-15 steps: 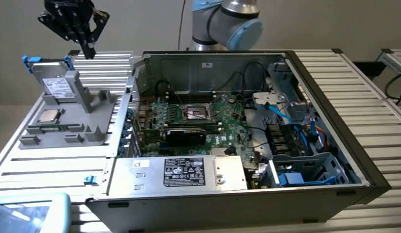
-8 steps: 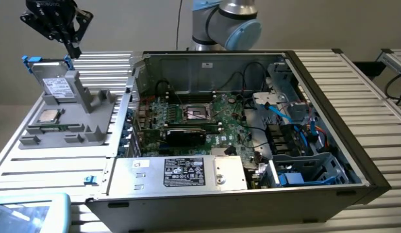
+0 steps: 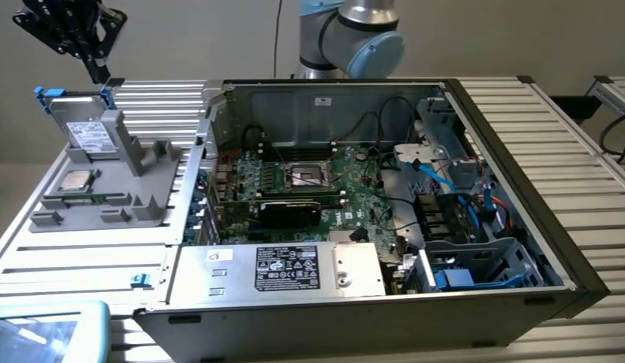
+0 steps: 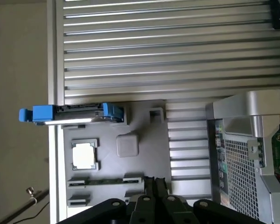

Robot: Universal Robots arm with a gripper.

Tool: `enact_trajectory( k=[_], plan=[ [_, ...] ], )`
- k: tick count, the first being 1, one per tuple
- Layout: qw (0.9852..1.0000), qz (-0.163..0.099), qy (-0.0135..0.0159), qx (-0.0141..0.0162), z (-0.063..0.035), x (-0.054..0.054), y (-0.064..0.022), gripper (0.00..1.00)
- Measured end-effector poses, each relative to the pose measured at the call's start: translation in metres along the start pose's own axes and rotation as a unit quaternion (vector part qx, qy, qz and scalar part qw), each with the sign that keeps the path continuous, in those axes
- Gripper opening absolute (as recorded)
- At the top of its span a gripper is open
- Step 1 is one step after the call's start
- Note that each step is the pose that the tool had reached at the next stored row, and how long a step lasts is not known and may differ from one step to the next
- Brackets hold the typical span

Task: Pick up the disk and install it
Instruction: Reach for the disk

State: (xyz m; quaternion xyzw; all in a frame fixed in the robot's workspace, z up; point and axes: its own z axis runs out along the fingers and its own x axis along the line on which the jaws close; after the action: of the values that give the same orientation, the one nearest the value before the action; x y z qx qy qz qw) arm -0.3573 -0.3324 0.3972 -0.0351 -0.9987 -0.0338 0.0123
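My gripper (image 3: 97, 74): fingers together, holding nothing, hanging just above the disk and clear of it.
Disk (image 3: 89, 128): standing on edge in the grey holder (image 3: 141, 162) at the exterior view's left, beside the open computer case (image 3: 207, 102).
Handling: I judge it stiff, dense for its size, smooth-faced and sensitive to knocks.
Hold: across the two flat faces near the top edge, between the blue bracket's ends.
My arm: tool pointing down over the holder; base joints (image 3: 348, 38) behind the case.
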Motion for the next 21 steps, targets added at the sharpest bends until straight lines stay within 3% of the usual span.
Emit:
enact_trajectory(
  k=[12, 21],
  plan=[
    [1.0000, 0.000, 0.0001, 0.0001, 0.0026, 0.037, 0.0247, 0.11],
    [1.0000, -0.003, 0.0003, 0.0001, 0.0043, 0.056, 0.0376, 0.11]
  ],
)
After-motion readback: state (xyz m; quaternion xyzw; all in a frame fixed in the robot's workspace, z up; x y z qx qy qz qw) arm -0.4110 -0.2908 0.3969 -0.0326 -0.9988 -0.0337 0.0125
